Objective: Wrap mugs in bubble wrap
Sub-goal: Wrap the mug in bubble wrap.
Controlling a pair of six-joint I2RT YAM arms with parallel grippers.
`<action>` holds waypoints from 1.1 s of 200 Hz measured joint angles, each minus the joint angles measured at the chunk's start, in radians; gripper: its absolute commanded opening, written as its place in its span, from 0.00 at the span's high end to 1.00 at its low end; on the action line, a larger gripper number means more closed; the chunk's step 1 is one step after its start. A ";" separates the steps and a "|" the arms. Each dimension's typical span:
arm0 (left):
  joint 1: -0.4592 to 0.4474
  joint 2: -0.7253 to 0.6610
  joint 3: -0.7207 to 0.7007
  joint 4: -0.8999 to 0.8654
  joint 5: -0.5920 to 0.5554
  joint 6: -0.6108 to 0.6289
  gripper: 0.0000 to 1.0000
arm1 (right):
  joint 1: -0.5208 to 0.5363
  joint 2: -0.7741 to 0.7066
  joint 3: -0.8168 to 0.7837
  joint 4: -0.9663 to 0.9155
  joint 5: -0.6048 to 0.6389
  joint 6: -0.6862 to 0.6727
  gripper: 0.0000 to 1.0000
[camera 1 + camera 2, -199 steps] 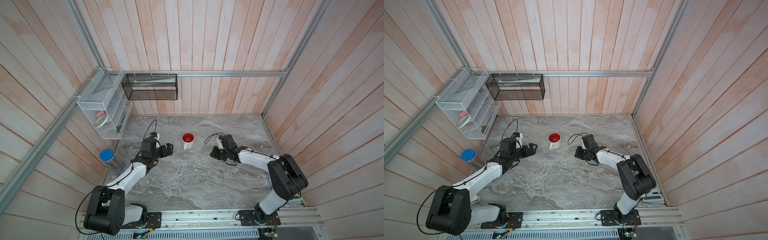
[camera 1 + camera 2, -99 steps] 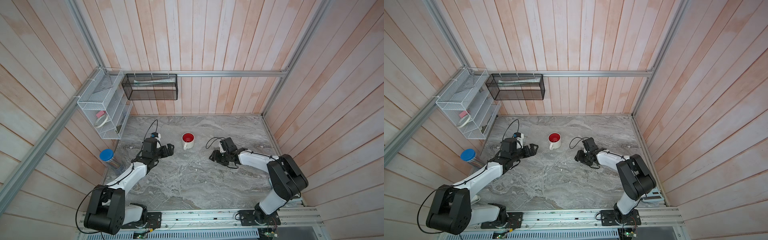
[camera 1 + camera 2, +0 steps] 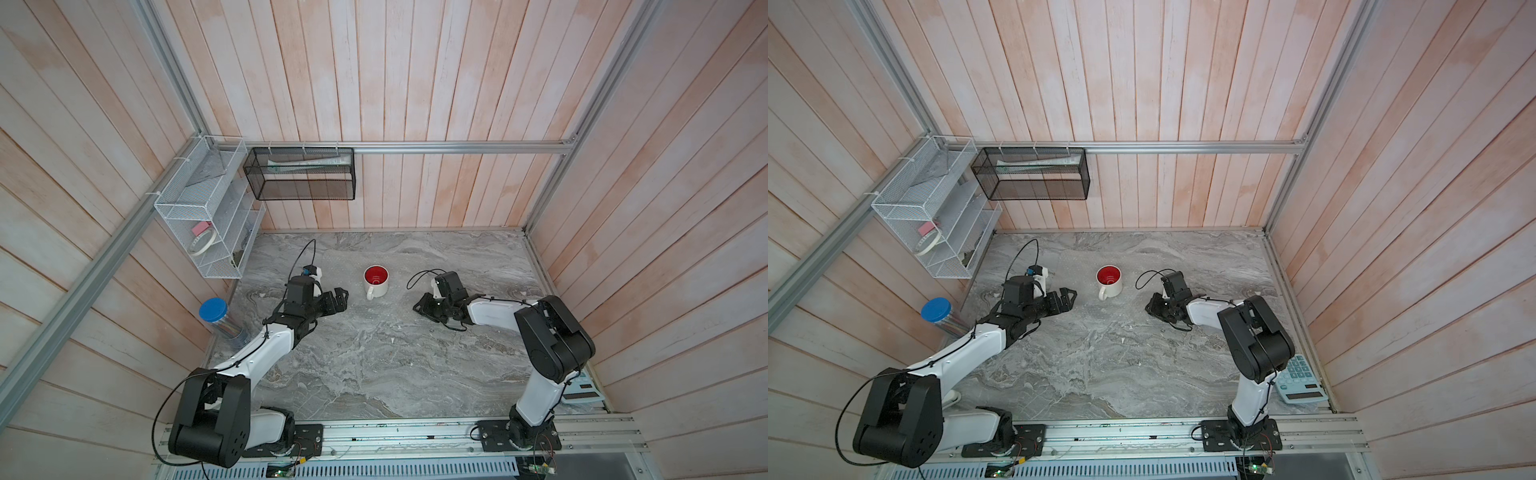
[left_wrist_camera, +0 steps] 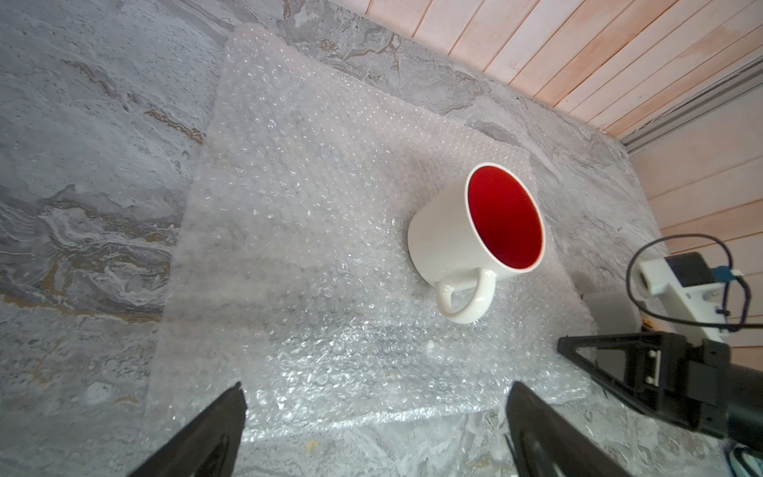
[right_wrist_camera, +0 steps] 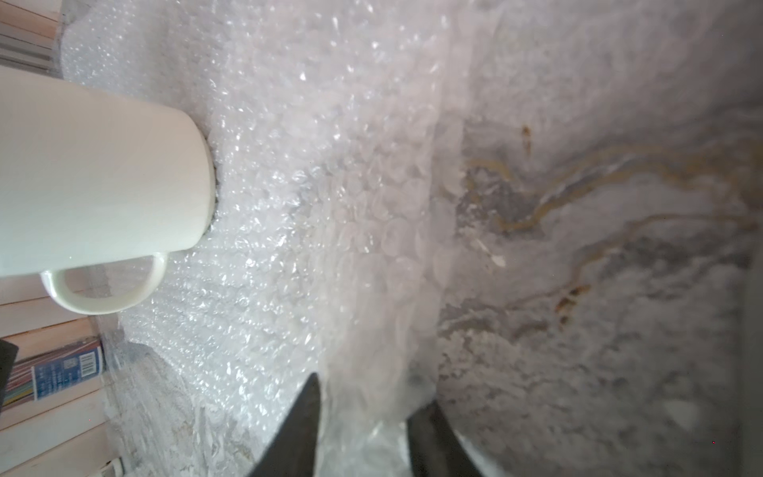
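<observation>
Mug (image 3: 376,281), white ceramic, red inside, stands mid-frame on clear bubble wrap (image 4: 309,247) for folding; left gripper (image 4: 375,390) wide, right gripper (image 5: 371,390) narrow astride its edge, hold unclear

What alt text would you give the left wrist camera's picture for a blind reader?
A white mug with a red inside stands on a sheet of bubble wrap spread over a grey marbled table. The left fingers, wide open, flank one edge of the wrap; the right fingers sit at another.
</observation>
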 measured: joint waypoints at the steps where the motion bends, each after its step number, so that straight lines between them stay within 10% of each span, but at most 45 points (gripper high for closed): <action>1: 0.000 0.000 0.000 0.000 0.000 0.000 0.00 | 0.000 0.000 0.000 0.000 0.000 0.000 0.81; 36: 0.000 0.003 0.000 0.000 0.000 0.000 0.00 | 0.000 -0.032 -0.022 -0.048 0.014 -0.008 1.00; 134: -0.040 0.002 0.003 -0.005 0.000 0.021 0.00 | 0.010 -0.135 0.167 -0.165 -0.036 -0.081 1.00; 220: -0.129 0.021 0.099 0.021 0.051 0.114 0.00 | 0.048 0.204 0.617 -0.153 -0.151 -0.147 1.00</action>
